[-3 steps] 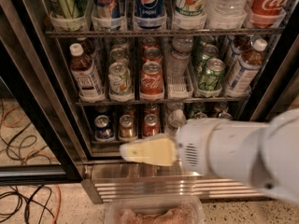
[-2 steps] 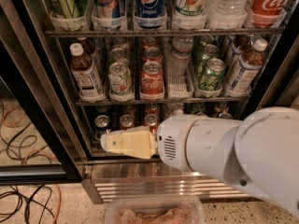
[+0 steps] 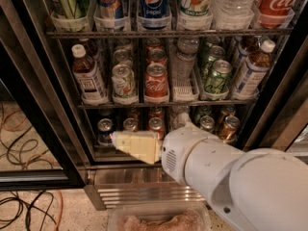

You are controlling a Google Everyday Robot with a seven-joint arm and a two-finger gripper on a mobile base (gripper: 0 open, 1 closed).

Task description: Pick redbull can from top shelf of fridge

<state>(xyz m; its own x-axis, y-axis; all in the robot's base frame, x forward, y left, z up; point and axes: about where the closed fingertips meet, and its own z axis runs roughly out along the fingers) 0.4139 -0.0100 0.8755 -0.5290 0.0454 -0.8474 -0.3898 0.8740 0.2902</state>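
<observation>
Claw [image 3: 120, 141] hangs low before the fridge [image 3: 45, 100], well below the redbull can [image 3: 109, 1] on the top shelf [image 3: 168, 33]; I cannot tell how wide it is.

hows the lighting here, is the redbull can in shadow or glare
Camera view: the redbull can, on the top shelf, is evenly lit with no glare, its top cropped by the frame; the bottom row of cans sits in shadow, where the pale gripper hangs brightly lit, below the can.

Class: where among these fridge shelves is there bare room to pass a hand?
One gap: the empty lane front between the Coke can and green can, mid shelf. The top shelf is packed tight around the redbull can. The gripper sits low, before the bottom cans.
</observation>
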